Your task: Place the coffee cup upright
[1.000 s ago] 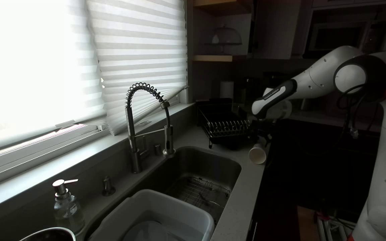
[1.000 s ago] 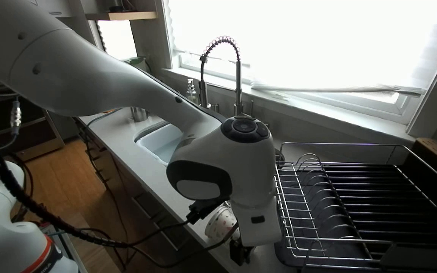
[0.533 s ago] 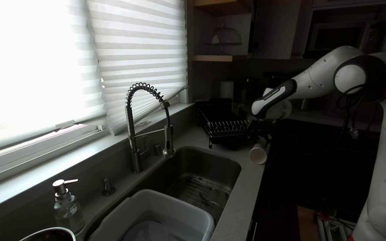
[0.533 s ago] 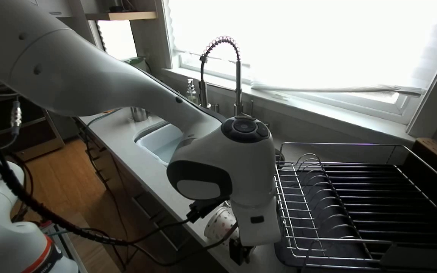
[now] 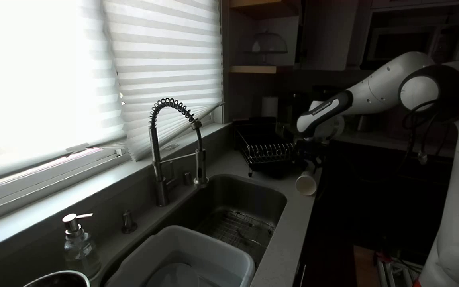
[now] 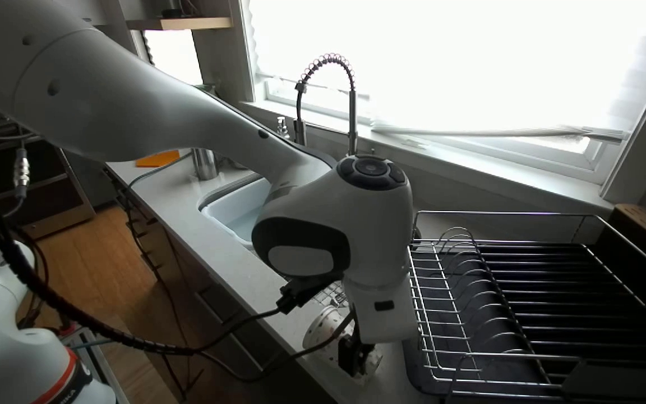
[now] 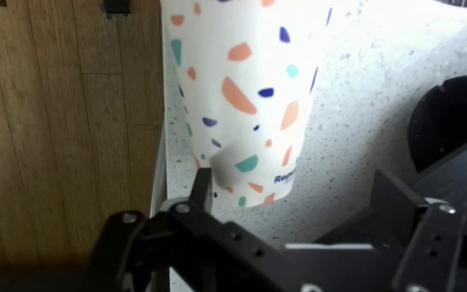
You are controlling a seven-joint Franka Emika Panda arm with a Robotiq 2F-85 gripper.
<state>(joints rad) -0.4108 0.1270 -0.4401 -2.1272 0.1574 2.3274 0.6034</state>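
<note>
Seeing arm and gripper nudged slightly up since a moment ago, gripper near dish rack. Showing fingers spread wide, broad gap between. Getting one fingertip overlapping the base end of coffee cup in wrist view; can't tell if touching. Finding coffee cup on its side on counter, just beside dish rack, base end toward rack, mouth turned away. Reading as white with coral, teal and navy flecks, partial lettering near base.
</note>
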